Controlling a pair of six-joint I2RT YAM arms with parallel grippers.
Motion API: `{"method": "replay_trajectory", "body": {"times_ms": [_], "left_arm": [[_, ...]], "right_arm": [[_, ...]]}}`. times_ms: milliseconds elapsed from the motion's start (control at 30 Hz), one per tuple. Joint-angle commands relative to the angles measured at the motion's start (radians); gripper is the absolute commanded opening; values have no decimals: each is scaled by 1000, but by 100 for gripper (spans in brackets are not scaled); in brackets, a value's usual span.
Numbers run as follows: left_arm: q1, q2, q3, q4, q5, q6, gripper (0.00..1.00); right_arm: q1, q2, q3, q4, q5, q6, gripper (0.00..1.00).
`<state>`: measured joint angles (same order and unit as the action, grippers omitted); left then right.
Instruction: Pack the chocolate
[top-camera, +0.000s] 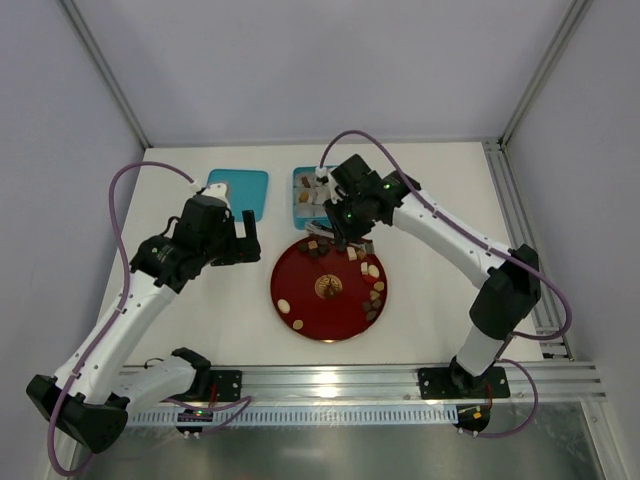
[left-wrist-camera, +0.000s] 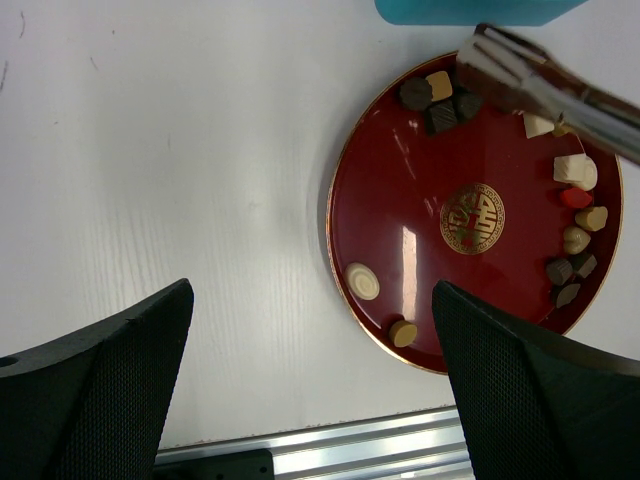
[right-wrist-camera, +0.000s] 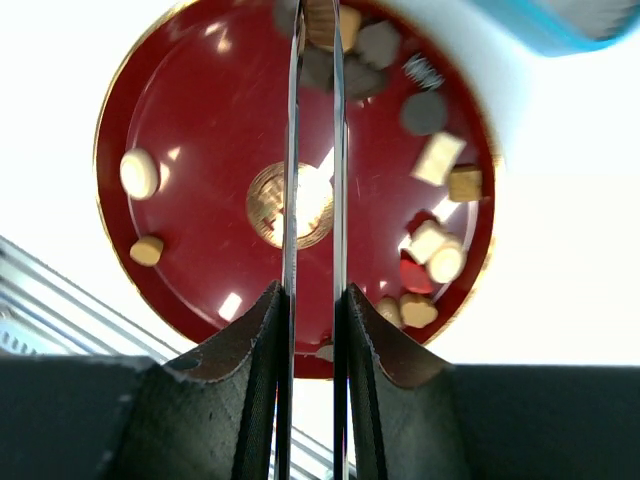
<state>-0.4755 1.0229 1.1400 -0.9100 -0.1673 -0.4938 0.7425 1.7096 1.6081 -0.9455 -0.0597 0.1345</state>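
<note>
- Red round lacquered plate (top-camera: 283, 300) on the white counter (top-camera: 440, 200) holds the small dark, tan and cream chocolate pieces (left-wrist-camera: 574, 170), mostly near its far and right rim.
- My right gripper (right-wrist-camera: 312, 300) is clamped on thin metal tongs (right-wrist-camera: 292, 150) whose tips seem to pinch a tan piece (right-wrist-camera: 322, 18); a weak nip could drop it short of the teal box (top-camera: 299, 195).
- Left gripper (left-wrist-camera: 312, 300) hangs spread wide over bare counter left of the plate.
</note>
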Motion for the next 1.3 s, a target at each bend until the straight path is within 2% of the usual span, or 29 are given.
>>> {"method": "replay_trajectory", "body": {"times_ms": [0,233,633,1267], "left_arm": [[5,-12,26,14,0,-6,100],[5,-1,32,16,5,-5,100],[5,0,38,10,0,-2,100],[5,-3,29,10,-3,0,100]], "right_arm": [[-84,-51,102,-6,-20,-6,31],[-218,25,203,8,-11,-4,30],[-261,222,371,-6,119,2,30],[-264,298,322,50,132,14,31]]}}
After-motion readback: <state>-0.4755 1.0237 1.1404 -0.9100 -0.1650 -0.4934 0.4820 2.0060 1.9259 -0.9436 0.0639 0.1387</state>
